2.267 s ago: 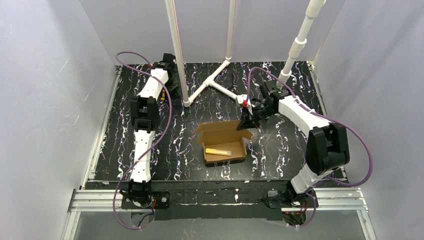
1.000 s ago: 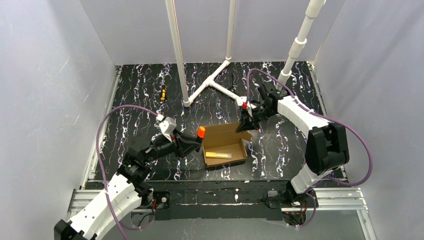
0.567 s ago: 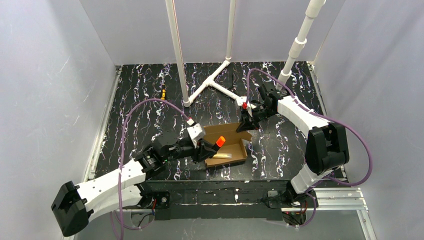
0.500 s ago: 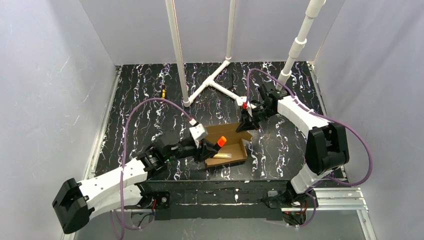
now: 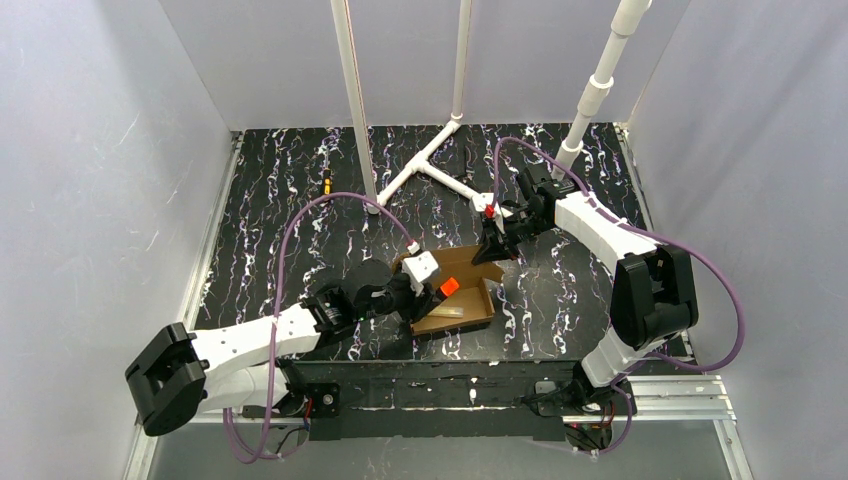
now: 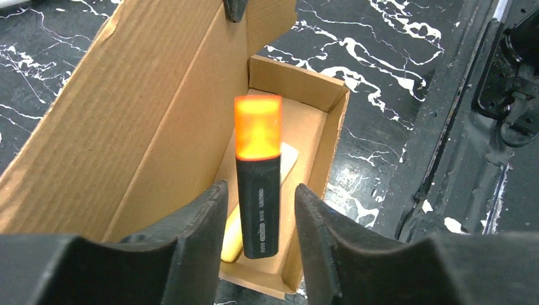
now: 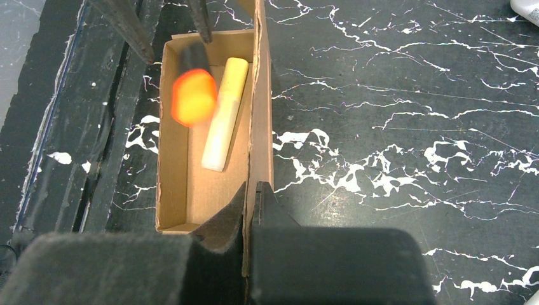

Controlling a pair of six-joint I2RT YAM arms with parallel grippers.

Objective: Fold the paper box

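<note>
The paper box [image 5: 462,265] stands in the middle of the black marbled table [image 5: 290,200], a little nearer to the arms than to the far wall. It is plain brown corrugated cardboard. Its body is open on top and its wide lid flap [image 6: 127,127] is raised on the far side.

The right gripper [image 5: 492,248] is at the far right corner of the box. In the right wrist view its two fingers [image 7: 267,203] are pressed together on the thin upright cardboard edge, so it is clamped on the box.

The left gripper [image 5: 432,292] hangs over the left part of the box. In the left wrist view its jaws stand apart. Between them is an orange highlighter [image 6: 257,210] with a black body and a glowing orange cap, pointing into the box. A narrow gap shows on each side of it, so the fingers [image 6: 203,216] do not seem to press it. In the right wrist view its orange cap [image 7: 194,95] is blurred.

A pale yellow highlighter [image 7: 224,114] lies flat on the floor of the box, partly under the orange one.

White plastic pipes [image 5: 420,165] lie and stand at the far part of the table, well apart from the box.
</note>
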